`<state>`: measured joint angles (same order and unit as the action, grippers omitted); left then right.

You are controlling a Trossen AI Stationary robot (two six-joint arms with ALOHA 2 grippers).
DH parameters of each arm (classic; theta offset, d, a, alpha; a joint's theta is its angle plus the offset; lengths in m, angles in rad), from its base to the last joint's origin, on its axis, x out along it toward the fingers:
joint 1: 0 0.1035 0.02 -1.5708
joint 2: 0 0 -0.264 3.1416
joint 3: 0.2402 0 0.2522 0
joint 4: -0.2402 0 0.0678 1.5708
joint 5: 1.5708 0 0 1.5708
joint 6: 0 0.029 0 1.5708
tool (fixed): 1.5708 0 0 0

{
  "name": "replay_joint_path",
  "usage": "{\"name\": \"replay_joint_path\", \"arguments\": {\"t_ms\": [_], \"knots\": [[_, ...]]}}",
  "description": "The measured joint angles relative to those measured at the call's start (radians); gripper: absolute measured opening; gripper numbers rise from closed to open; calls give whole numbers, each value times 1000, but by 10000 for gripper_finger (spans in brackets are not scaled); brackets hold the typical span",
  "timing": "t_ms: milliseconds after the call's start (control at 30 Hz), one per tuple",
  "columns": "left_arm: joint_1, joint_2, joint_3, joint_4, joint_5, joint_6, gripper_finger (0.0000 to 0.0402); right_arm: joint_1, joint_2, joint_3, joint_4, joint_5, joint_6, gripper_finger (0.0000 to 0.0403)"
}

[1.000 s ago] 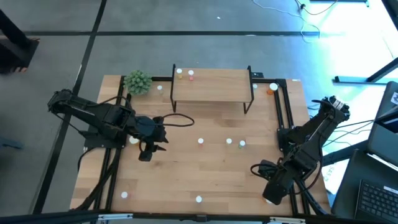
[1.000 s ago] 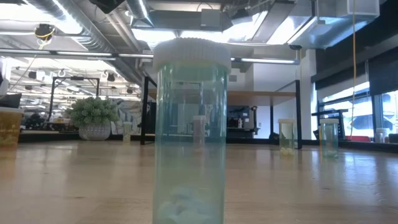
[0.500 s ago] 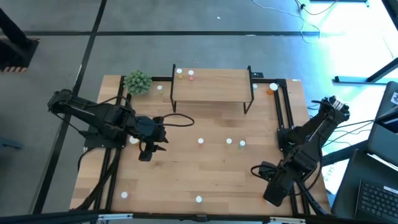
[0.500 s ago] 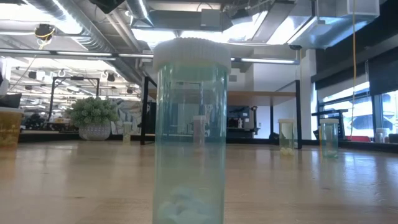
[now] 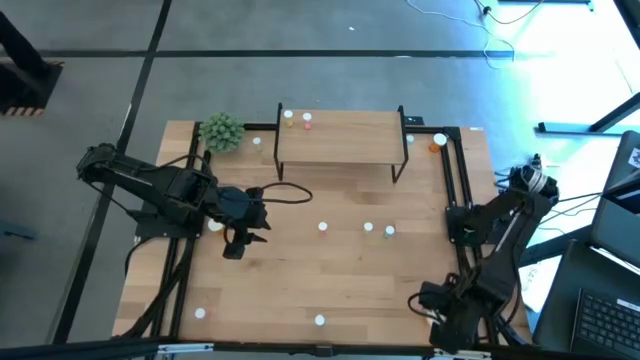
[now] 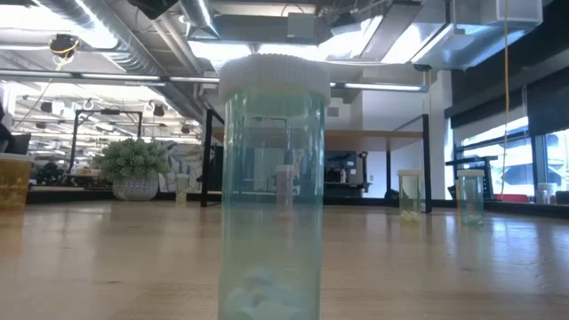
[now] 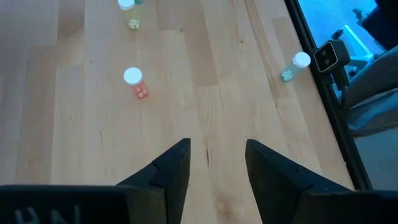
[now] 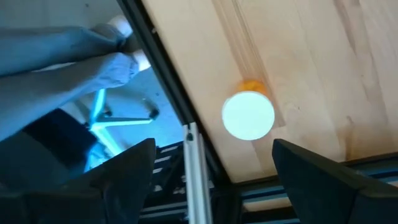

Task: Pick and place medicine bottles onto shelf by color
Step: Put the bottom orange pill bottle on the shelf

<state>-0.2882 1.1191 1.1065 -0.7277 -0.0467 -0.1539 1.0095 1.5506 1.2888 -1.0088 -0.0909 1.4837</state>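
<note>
My right gripper point(image 8: 213, 148) is open at the table's near right corner point(image 5: 440, 318), pointing steeply down. An orange bottle with a white cap point(image 8: 249, 113) stands on the wood just beyond its fingertips, untouched. My left gripper point(image 7: 214, 163) hangs open over the left half of the table point(image 5: 235, 248) with nothing between its fingers. A pink-red bottle point(image 7: 134, 83) and a pale green one point(image 7: 293, 66) stand ahead of it. The shelf point(image 5: 340, 138) stands at the far middle on black legs, with two bottles point(image 5: 289, 116) at its far left corner.
More small bottles stand scattered on the table point(image 5: 323, 227) point(image 5: 368, 227) point(image 5: 200, 313) point(image 5: 319, 321), one right in front of the low camera point(image 6: 271, 187). A green plant ball point(image 5: 221, 131) sits at the far left. Black frame rails point(image 8: 186, 143) run along the table's edge by my right gripper.
My right gripper has swung toward the table's near edge and sunk a little, ending at the near right corner. My left arm has kept still. No bottle has moved.
</note>
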Motion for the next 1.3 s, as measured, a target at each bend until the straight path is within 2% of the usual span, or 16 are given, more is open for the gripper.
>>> {"name": "replay_joint_path", "arguments": {"t_ms": [400,933,1133,1300], "knots": [[0,0,0,0,0,0,149,70,116,0,-5,70,-26,326],[0,0,0,0,0,4,149,72,118,0,6,76,-22,326],[0,0,0,0,-30,7,149,72,118,0,1,166,-22,326],[0,0,0,0,-50,7,149,85,118,0,-16,177,-24,326]]}}
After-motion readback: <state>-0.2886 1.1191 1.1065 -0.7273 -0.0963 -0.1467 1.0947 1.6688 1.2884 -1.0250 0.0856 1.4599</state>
